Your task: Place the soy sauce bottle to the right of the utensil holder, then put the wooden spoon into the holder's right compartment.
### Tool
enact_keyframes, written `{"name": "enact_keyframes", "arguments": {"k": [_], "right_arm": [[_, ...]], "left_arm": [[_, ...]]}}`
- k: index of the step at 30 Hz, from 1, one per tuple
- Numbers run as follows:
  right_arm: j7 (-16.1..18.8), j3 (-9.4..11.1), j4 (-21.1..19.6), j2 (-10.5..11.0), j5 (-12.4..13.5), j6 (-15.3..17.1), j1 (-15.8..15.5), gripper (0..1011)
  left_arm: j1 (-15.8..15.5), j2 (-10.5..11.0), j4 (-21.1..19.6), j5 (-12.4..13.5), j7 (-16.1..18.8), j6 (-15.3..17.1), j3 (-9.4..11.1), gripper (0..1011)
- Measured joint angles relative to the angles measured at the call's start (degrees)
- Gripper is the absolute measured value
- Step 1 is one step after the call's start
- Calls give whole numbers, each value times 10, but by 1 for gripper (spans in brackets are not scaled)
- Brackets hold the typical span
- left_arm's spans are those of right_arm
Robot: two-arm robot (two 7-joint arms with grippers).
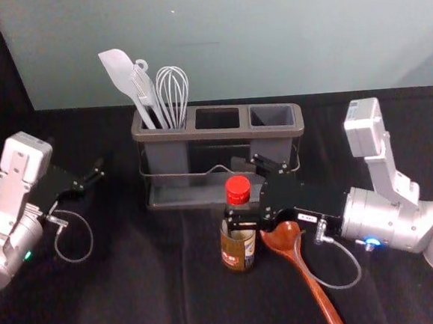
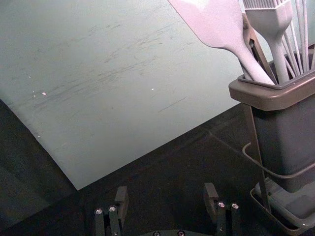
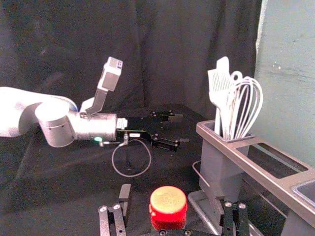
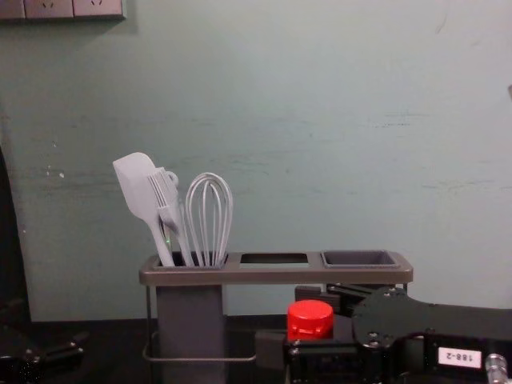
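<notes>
My right gripper [image 1: 238,193] stands open around the soy sauce bottle [image 1: 238,239], in front of the utensil holder [image 1: 199,132]. In the right wrist view the red-capped bottle [image 3: 168,206] is between the separated fingers of the right gripper [image 3: 172,197], with gaps on both sides. The wooden spoon [image 1: 309,275] lies on the table right of the bottle, its bowl partly under the right gripper. The holder's right compartment [image 4: 360,258] holds nothing visible. My left gripper [image 1: 98,177] is idle at the left; in its wrist view the left gripper [image 2: 165,196] is open.
A white spatula [image 1: 119,73], a brush and a whisk [image 1: 173,90] stand in the holder's left compartment. A grey-green wall [image 1: 326,33] rises behind the black-covered table [image 1: 136,288]. A cable loops below each gripper.
</notes>
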Motion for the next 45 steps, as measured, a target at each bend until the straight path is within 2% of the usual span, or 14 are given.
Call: {"name": "enact_keyframes", "arguments": {"k": [8, 12, 16, 17, 20, 22, 24, 30, 32, 39, 42, 45], "right_arm": [[-1, 0, 0, 0, 0, 0, 0, 1003], [-2, 1, -1, 1, 0, 0, -1, 947], [-2, 1, -2, 1, 1, 0, -2, 840], [-2, 1, -2, 2, 1, 0, -2, 840], [-2, 1, -2, 2, 1, 0, -2, 713], [-2, 1, -2, 2, 1, 0, -2, 679], [-2, 2, -2, 2, 1, -1, -2, 594], [-1, 2, -3, 2, 2, -1, -2, 420], [-1, 2, -3, 2, 2, -1, -2, 392], [-2, 2, -4, 3, 2, -1, -3, 392], [-4, 5, -16, 9, 2, -2, -7, 392], [-14, 16, -45, 25, 5, 0, -21, 392]], "left_arm": [[0, 0, 0, 0, 0, 0, 0, 1005], [0, 0, 0, 0, 0, 0, 0, 1005], [0, 0, 0, 0, 0, 0, 0, 1005], [0, 0, 0, 0, 0, 0, 0, 1005], [0, 0, 0, 0, 0, 0, 0, 1005], [0, 0, 0, 0, 0, 0, 0, 1005], [0, 0, 0, 0, 0, 0, 0, 1005], [0, 0, 0, 0, 0, 0, 0, 1005], [0, 0, 0, 0, 0, 0, 0, 1005], [0, 0, 0, 0, 0, 0, 0, 1005], [0, 0, 0, 0, 0, 0, 0, 1005], [0, 0, 0, 0, 0, 0, 0, 1005]]}}
